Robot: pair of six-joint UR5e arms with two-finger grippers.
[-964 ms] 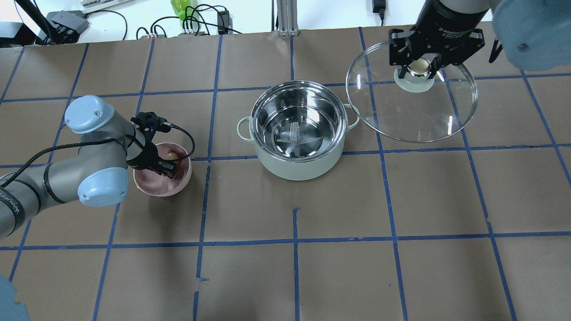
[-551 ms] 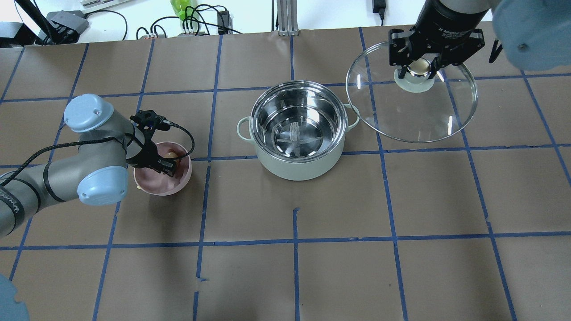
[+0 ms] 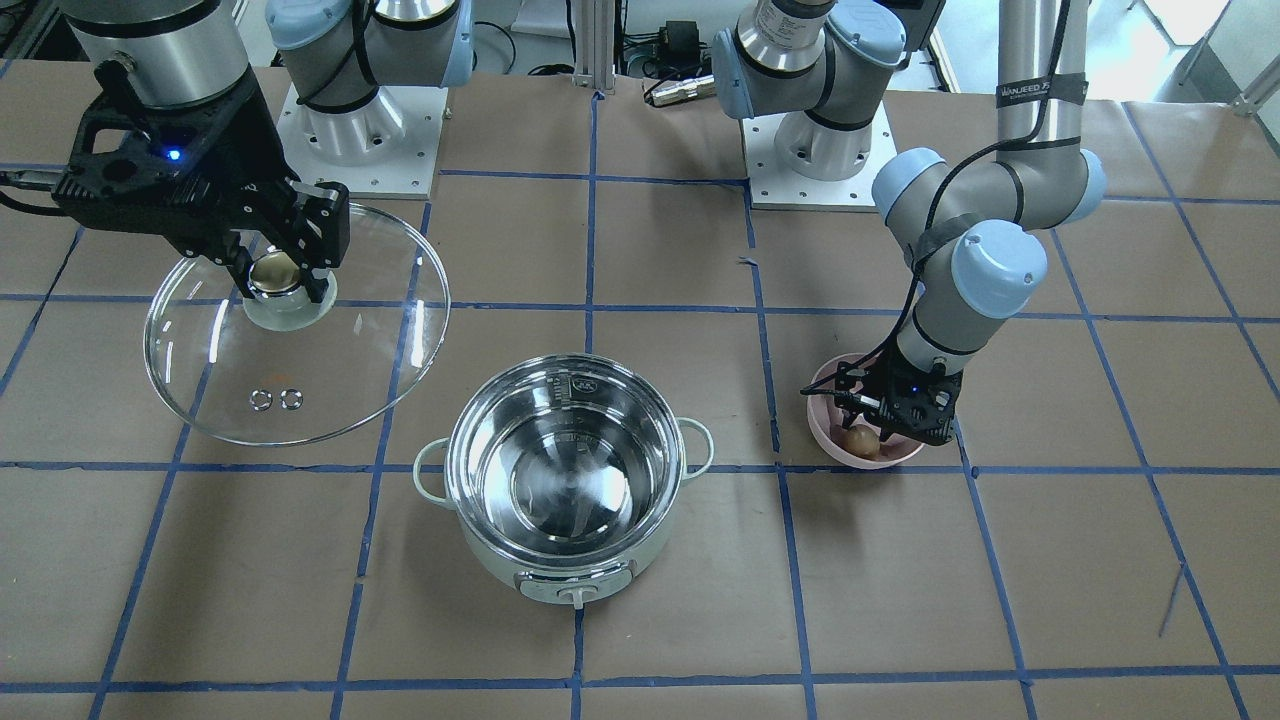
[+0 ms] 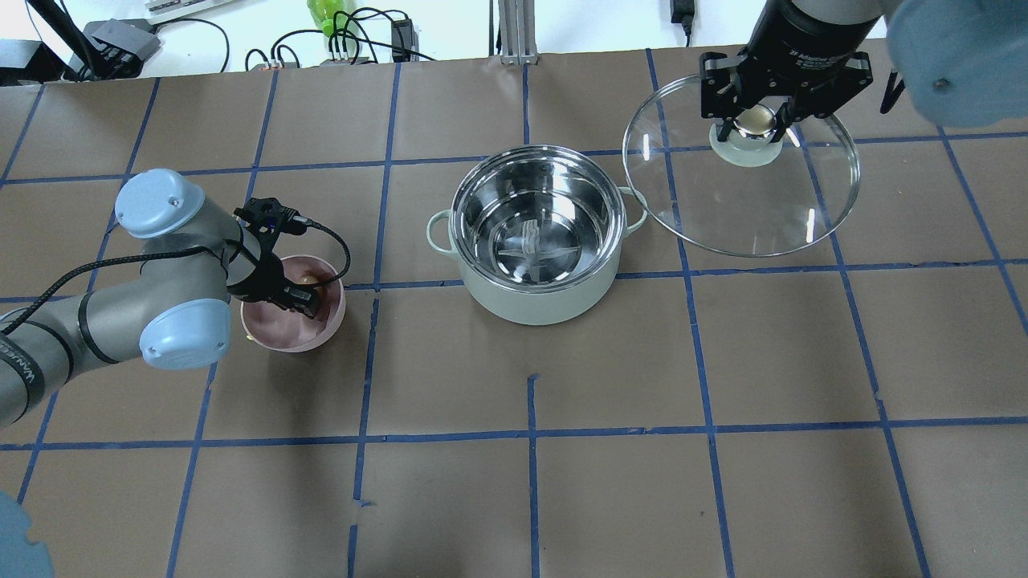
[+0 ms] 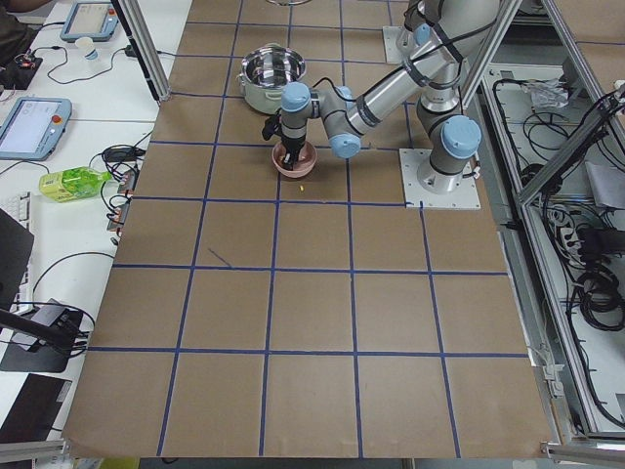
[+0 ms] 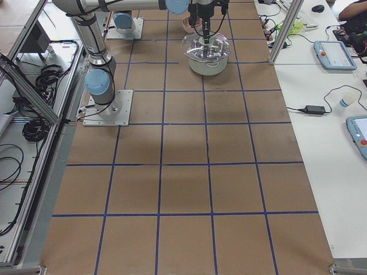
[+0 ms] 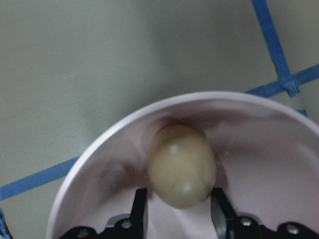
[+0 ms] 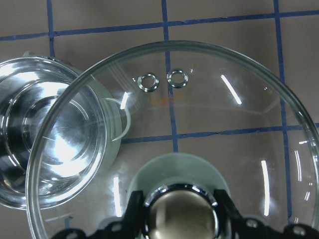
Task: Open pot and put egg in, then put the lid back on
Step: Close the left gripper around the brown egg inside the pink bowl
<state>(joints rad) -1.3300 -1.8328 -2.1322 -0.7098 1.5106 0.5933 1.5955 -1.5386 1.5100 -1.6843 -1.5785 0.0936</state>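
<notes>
left hand [image 7: 179, 211] in view, egg [image 7: 182, 166] not gripped

Pot [image 3: 566, 478]: mirror-polished steel inside, smooth glossy pale outer body.
Lid [image 3: 340, 340]: clear glass, 2 shiny metal vent rings [image 3: 262, 399].
Egg [image 7: 182, 167]: matt tan shell.
Bowl [image 7: 259, 144]: smooth pink, slight sheen.
Table [image 3: 900, 600]: matt brown paper.

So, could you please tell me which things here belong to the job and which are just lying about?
Job: pot, open; lid, held by the right gripper; egg, in the pink bowl, not gripped by the left gripper.
Lying about: green bottle; cables.
</notes>
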